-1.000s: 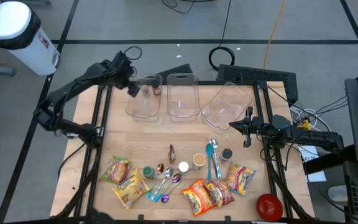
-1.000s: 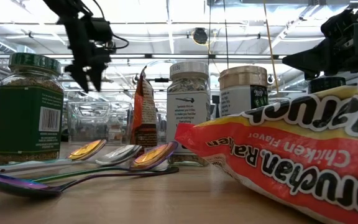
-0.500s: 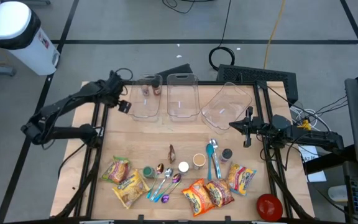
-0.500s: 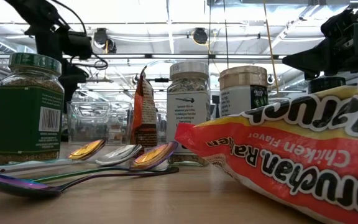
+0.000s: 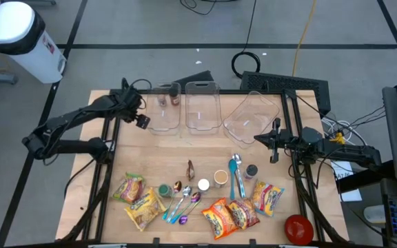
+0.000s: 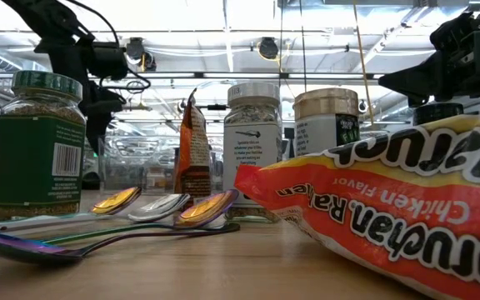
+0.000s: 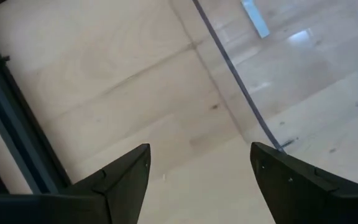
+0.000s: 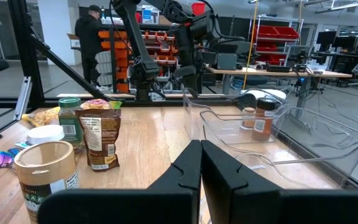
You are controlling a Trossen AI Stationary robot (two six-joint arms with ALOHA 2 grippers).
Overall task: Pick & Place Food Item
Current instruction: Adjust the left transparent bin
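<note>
Several food items lie near the table's front: ramen packets [image 5: 219, 217], a green-lidded jar [image 5: 165, 190], a tan jar [image 5: 220, 178] and a brown pouch [image 5: 191, 167] standing upright. Two small spice bottles [image 5: 174, 98] stand in the left clear bin [image 5: 158, 118]. My left gripper [image 5: 141, 120] is open and empty over bare wood just left of that bin; the left wrist view [image 7: 200, 149] shows the bin's edge [image 7: 229, 68]. My right gripper [image 5: 276, 141] is shut and empty at the right, near the right bin [image 5: 250, 116]; it also shows in the right wrist view [image 8: 201, 146].
A middle clear bin [image 5: 202, 107] stands between the other two. Spoons [image 5: 185, 203] and two more [image 5: 236, 172] lie among the jars. A red bowl [image 5: 298, 229] sits at the near right corner. Bare wood lies between the bins and the food. A person [image 8: 92, 31] stands beyond the table.
My left gripper has moved from over the left bin toward the table's near and left side and has come down beside the bin. The right arm has kept still.
</note>
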